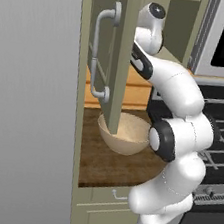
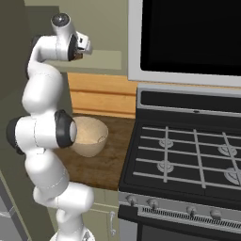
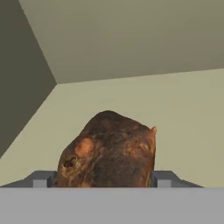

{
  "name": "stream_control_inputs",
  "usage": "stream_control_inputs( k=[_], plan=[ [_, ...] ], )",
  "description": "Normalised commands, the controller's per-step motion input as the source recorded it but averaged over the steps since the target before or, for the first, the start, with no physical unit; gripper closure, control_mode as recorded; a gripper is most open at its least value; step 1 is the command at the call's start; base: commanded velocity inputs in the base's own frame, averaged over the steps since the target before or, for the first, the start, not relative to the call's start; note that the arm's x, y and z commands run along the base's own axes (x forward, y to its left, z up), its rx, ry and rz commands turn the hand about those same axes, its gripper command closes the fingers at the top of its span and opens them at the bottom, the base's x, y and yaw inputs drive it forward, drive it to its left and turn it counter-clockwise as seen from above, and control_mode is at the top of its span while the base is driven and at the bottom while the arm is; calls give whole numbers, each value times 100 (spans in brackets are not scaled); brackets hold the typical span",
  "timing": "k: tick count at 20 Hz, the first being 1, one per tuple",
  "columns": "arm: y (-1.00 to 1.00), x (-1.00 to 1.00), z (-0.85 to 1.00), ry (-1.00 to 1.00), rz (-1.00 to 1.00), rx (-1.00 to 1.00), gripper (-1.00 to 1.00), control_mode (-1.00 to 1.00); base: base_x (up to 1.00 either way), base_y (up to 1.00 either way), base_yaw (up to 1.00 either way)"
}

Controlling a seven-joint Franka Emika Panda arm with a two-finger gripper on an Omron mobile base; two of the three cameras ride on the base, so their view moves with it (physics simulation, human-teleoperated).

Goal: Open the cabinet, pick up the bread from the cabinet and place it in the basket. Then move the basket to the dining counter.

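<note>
The cabinet door [image 1: 122,60] with its curved silver handle [image 1: 97,56] stands open, and my arm reaches up into the cabinet [image 2: 106,59]. Inside, on the pale shelf [image 3: 183,113], lies the dark brown bread [image 3: 109,151]. My gripper [image 3: 103,180] is open around the bread, with one fingertip [image 3: 43,179] at its left flank and the other at its right. Whether they press it is unclear. In the right base view the gripper [image 2: 86,47] is at shelf height. The round tan basket [image 1: 125,135] [image 2: 89,136] sits on the worktop below. The dining counter is out of view.
The short dark wood worktop [image 1: 106,169] carries the basket. A gas stove [image 2: 188,155] stands to its right, with a microwave [image 2: 188,33] above it. A tall grey panel [image 1: 30,97] is on the left. A sage-green drawer [image 1: 107,196] sits under the worktop.
</note>
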Motion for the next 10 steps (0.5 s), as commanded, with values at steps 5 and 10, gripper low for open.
stream_control_inputs(
  k=[5,10],
  plan=[
    [-71,-96,-3,-8,0,0,100,-100,0,0,0],
    [-18,-100,18,-4,0,1,100,-100,0,0,0]
  ],
)
